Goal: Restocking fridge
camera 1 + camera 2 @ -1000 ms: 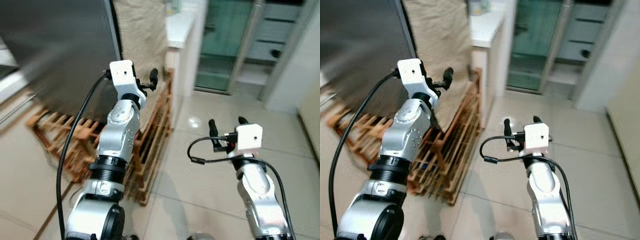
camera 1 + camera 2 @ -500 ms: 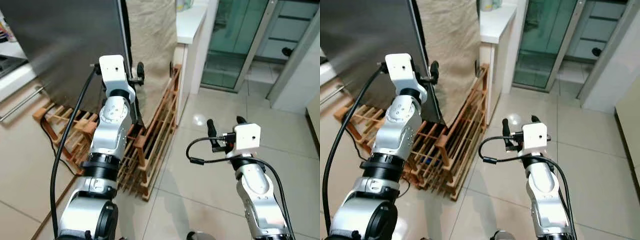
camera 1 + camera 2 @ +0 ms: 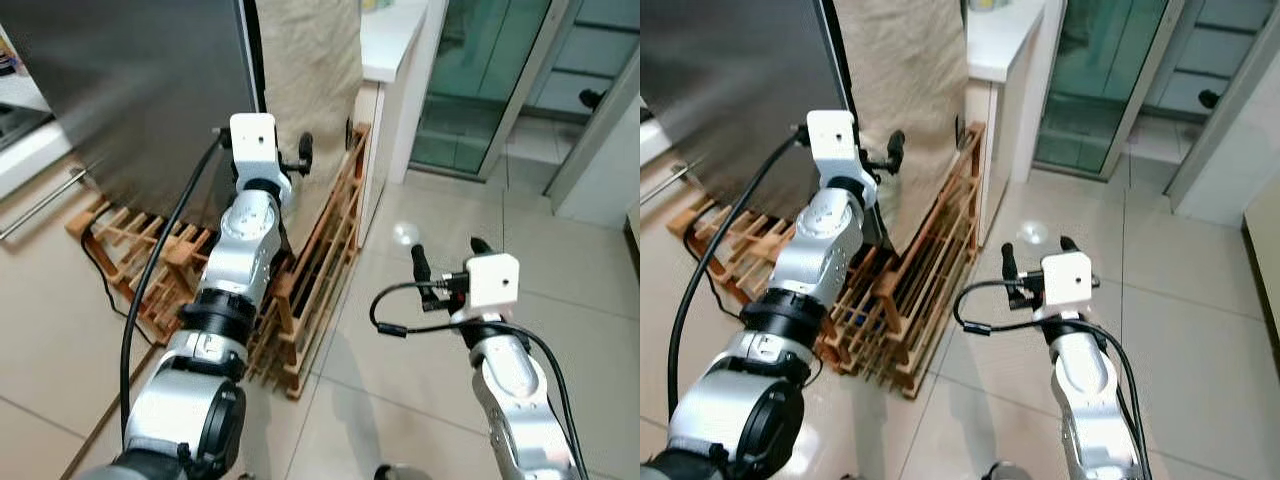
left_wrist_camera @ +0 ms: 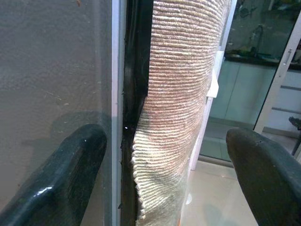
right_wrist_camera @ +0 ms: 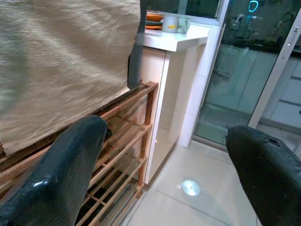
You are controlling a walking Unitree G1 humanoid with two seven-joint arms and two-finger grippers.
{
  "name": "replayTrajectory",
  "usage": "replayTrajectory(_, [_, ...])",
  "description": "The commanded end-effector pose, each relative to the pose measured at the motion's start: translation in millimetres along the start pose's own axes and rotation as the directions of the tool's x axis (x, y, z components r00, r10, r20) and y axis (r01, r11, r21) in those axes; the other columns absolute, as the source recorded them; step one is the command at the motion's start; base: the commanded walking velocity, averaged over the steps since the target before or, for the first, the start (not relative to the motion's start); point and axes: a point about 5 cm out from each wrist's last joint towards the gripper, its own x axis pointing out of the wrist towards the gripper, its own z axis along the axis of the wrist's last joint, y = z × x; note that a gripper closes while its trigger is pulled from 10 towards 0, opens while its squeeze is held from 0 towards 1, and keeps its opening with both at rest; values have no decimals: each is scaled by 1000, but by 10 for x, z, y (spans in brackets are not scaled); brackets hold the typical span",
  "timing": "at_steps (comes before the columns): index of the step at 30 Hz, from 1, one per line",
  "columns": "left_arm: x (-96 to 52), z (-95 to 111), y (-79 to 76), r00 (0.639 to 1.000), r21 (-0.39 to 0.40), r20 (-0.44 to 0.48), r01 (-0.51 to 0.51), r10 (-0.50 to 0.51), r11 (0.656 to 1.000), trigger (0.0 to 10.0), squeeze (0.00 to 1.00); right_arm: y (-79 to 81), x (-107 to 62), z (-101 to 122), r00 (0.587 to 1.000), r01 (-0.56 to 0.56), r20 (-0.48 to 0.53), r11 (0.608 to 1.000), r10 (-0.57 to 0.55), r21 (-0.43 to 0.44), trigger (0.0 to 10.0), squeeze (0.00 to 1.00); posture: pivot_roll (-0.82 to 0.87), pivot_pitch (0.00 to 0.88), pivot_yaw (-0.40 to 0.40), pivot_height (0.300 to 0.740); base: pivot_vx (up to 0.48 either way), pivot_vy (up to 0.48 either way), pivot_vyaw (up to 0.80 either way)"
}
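While its fingers were spread wide and held nothing, the left gripper (image 4: 164, 155) was raised at the dark edge of the fridge (image 3: 130, 90), beside a beige woven cloth (image 3: 310, 60). The right gripper (image 3: 1035, 250), likewise wide and empty, was held over the tiled floor (image 3: 400, 380). A wooden rack (image 3: 910, 290) was seen below the fridge, and cups (image 5: 176, 22) on a white bench (image 5: 181, 40).
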Motion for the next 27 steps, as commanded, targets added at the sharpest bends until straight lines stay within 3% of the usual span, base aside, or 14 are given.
replayTrajectory(1, [67,180,-27,998,-21,61,7,-6,1000,10000,0,-21,-22,38,1000,2,3,1000,-2,-12,10000,8,-232,0,65,740,0,0,0])
replayTrajectory(9, [70,255,-112,995,-48,91,38,-34,998,10000,0,-31,-50,43,1000,9,-6,1000,-9,-15,10000,4,-239,0,69,740,0,0,0])
replayTrajectory(20, [111,87,-328,995,-32,24,97,-96,995,10000,0,-13,-48,32,1000,3,-17,1000,-3,-12,10000,4,-240,0,73,740,0,0,0])
replayTrajectory(21, [100,-51,-416,988,-17,-43,145,-146,989,10000,0,-10,-38,33,1000,3,-17,1000,-3,-10,10000,4,-243,0,75,740,0,0,0])
replayTrajectory(24, [83,-181,-428,983,-23,-112,143,-145,989,10000,0,-5,-32,34,1000,3,-17,1000,-3,-9,10000,4,-247,0,79,740,0,0,0])
replayTrajectory(26, [78,-248,-410,980,-65,-155,117,-126,991,10000,0,-4,-31,35,1000,4,-18,1000,-4,-9,10000,4,-249,0,82,740,0,0,0])
replayTrajectory(27, [73,-303,-400,975,-126,-193,89,-112,988,10000,0,-5,-32,35,1000,6,-19,1000,-6,-9,10000,8,-253,0,85,740,0,0,0])
